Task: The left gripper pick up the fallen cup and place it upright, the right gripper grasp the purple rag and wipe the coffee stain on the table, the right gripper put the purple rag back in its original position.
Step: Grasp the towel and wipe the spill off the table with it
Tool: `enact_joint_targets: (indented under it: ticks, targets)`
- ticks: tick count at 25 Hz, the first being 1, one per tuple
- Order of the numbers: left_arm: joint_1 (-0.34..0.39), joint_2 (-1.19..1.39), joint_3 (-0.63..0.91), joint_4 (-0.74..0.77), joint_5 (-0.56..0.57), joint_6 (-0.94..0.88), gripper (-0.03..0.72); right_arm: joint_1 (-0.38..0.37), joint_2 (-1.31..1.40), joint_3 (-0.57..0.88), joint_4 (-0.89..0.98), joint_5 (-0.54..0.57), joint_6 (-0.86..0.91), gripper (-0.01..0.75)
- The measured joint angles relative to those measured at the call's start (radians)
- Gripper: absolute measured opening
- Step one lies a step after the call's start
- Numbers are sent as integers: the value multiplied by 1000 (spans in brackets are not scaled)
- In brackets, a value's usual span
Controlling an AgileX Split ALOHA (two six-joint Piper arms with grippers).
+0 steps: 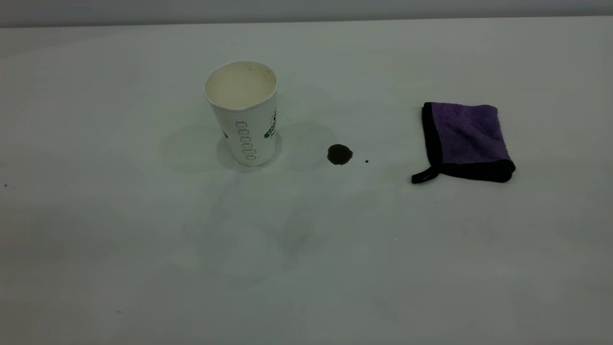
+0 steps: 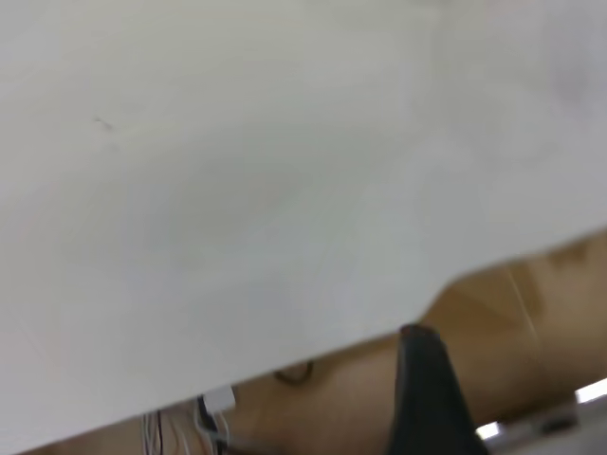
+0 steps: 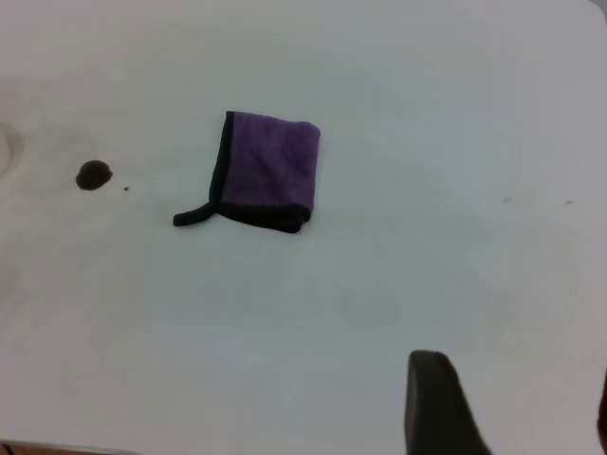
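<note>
A black fingertip (image 2: 432,393) hangs past the table (image 2: 237,190) edge

Light in the exterior view is soft, even and rather dim, leaving the desk (image 1: 143,268) greyish. The cup (image 1: 244,115) casts faint overlapping shadows to both sides, suggesting several diffuse sources overhead. The purple rag (image 1: 464,141) shows only a thin shadow at its near edge. No glare appears. The left wrist view is blurred throughout, perhaps from motion; the right wrist view is brighter and slightly soft.
</note>
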Motion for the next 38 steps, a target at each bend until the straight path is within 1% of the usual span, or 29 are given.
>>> enact_joint_targets:
  ticks: [3, 6, 12, 15, 19, 23, 25, 29, 33, 38]
  targets:
    - [71, -55, 0, 0, 3, 0, 523, 0, 0, 0, 0, 0, 0, 438]
    - [118, -96, 0, 0, 6, 0, 523, 0, 0, 0, 8, 0, 0, 438]
    - [128, -195, 0, 0, 11, 0, 523, 0, 16, -5, 86, -20, -13, 443]
    - [128, -199, 0, 0, 14, 0, 523, 0, 124, -28, 127, -73, -46, 484]
    - [128, -199, 0, 0, 15, 0, 523, 0, 352, -70, 210, -198, -218, 539]
    - [128, -199, 0, 0, 15, 0, 523, 0, 631, -91, 371, -310, -427, 549]
    - [128, -199, 0, 0, 15, 0, 523, 0, 781, -95, 468, -367, -563, 549]
    - [128, -199, 0, 0, 15, 0, 523, 0, 1063, -129, 608, -452, -772, 549]
    - [128, -199, 0, 0, 16, 0, 523, 0, 1300, -197, 642, -543, -828, 549]
    - [128, -199, 0, 0, 17, 0, 523, 0, 1564, -300, 643, -607, -833, 549]
